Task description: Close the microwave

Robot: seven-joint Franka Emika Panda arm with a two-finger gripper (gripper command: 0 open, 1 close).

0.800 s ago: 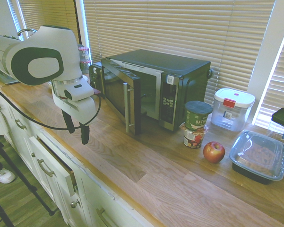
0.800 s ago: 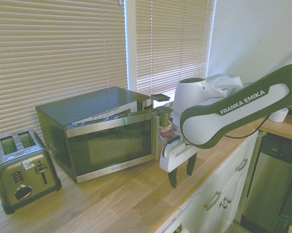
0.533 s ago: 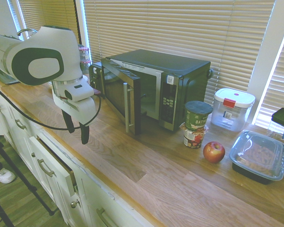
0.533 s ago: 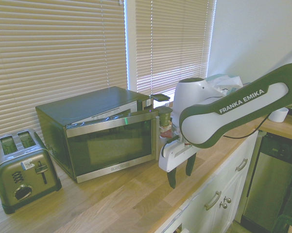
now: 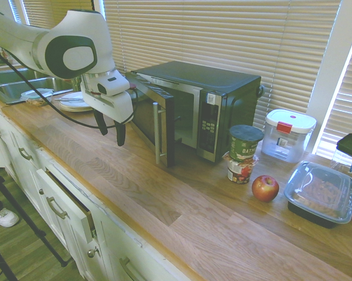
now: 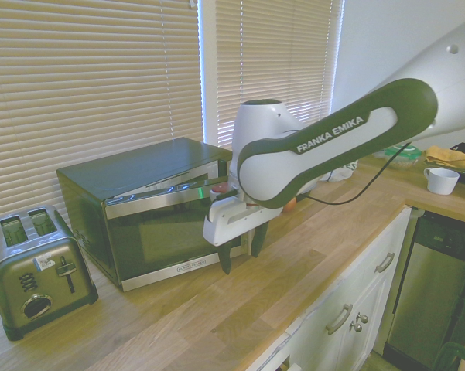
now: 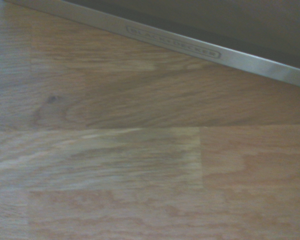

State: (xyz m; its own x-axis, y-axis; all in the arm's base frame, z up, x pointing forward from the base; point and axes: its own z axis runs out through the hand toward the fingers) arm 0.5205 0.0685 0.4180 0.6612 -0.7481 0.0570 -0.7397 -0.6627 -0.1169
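The black microwave (image 5: 199,102) stands on the wooden counter, its steel-trimmed glass door (image 5: 155,120) swung partway out. The silver bar handle (image 5: 157,133) is on the door's free edge. My gripper (image 5: 112,130) hangs fingers-down just in front of the door's outer face, open and empty. From the other side the gripper (image 6: 241,250) overlaps the lower right part of the door (image 6: 174,232), which stands slightly ajar; whether they touch I cannot tell. The wrist view holds the door's steel bottom strip (image 7: 189,47) above bare counter wood.
A silver toaster (image 6: 35,270) sits beside the microwave. An oatmeal can (image 5: 244,142), an apple (image 5: 265,188) and plastic containers (image 5: 288,133) stand past its other side. A drawer (image 5: 64,199) below the counter is slightly open. A sink (image 5: 20,88) and plate (image 5: 76,100) lie behind the arm.
The arm has swung from the counter's front edge in toward the microwave, bringing the gripper close to the door's outer face. The door's angle looks the same.
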